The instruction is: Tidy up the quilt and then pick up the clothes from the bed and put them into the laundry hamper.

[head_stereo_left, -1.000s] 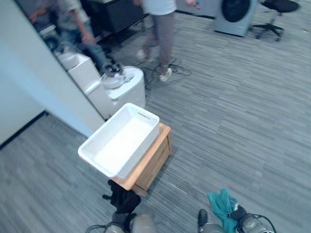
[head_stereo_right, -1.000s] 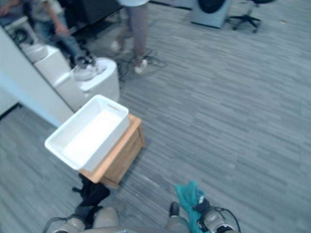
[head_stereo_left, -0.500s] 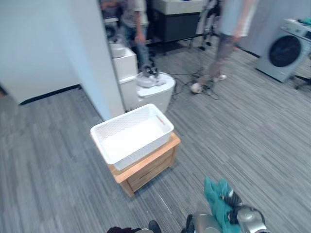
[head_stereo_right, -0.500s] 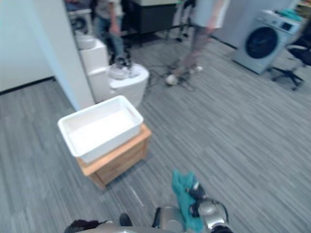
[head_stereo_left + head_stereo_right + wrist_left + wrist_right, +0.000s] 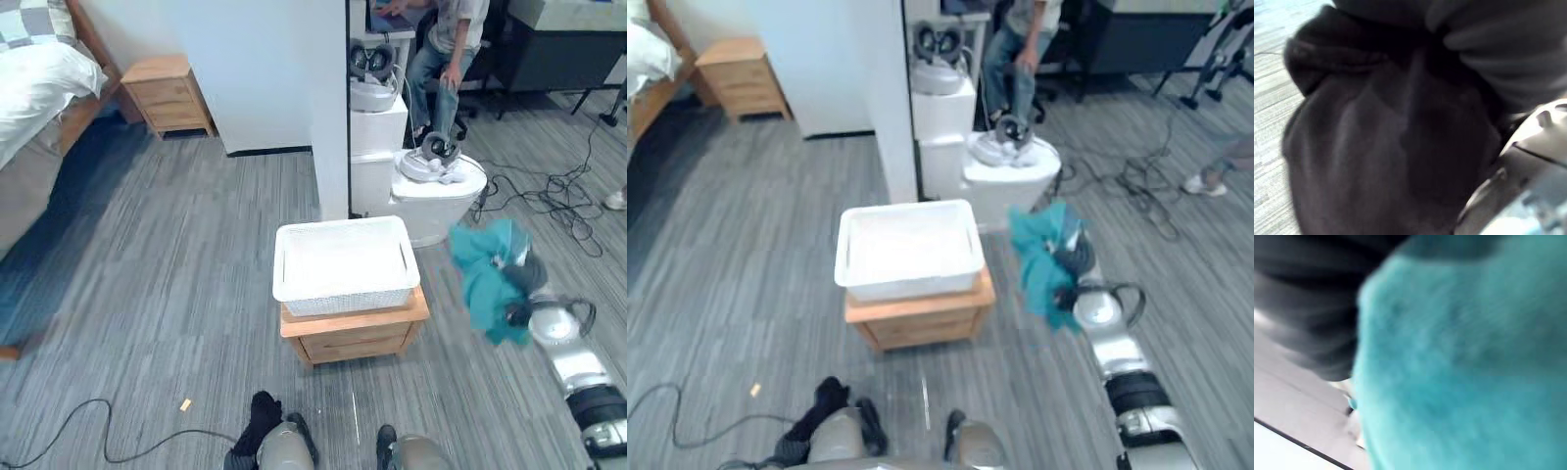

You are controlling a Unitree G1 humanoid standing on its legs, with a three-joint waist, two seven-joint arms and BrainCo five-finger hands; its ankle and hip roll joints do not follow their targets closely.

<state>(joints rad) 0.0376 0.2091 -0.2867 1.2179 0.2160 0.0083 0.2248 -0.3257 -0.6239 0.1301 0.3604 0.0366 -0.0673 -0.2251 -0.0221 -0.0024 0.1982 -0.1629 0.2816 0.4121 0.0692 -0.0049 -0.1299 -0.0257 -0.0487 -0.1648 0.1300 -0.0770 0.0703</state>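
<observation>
The white rectangular plastic laundry hamper [image 5: 343,264] had matt walls with a fine woven-looking texture and a smooth rim. It stood on a small light wooden cabinet [image 5: 355,329] with a smooth, satin finish. The teal cloth garment [image 5: 488,276] looked soft and slightly fuzzy, with loose folds. The black cloth garment [image 5: 1386,147] was matt and smooth, also in folds. The grey floor [image 5: 176,294] looked like a matt carpet with fine stripes. The white quilt [image 5: 39,83] on the bed was soft and puffy.

Grey carpet floor [image 5: 176,294], small wooden cabinet [image 5: 355,332] on it, white hamper [image 5: 343,264] on top
</observation>
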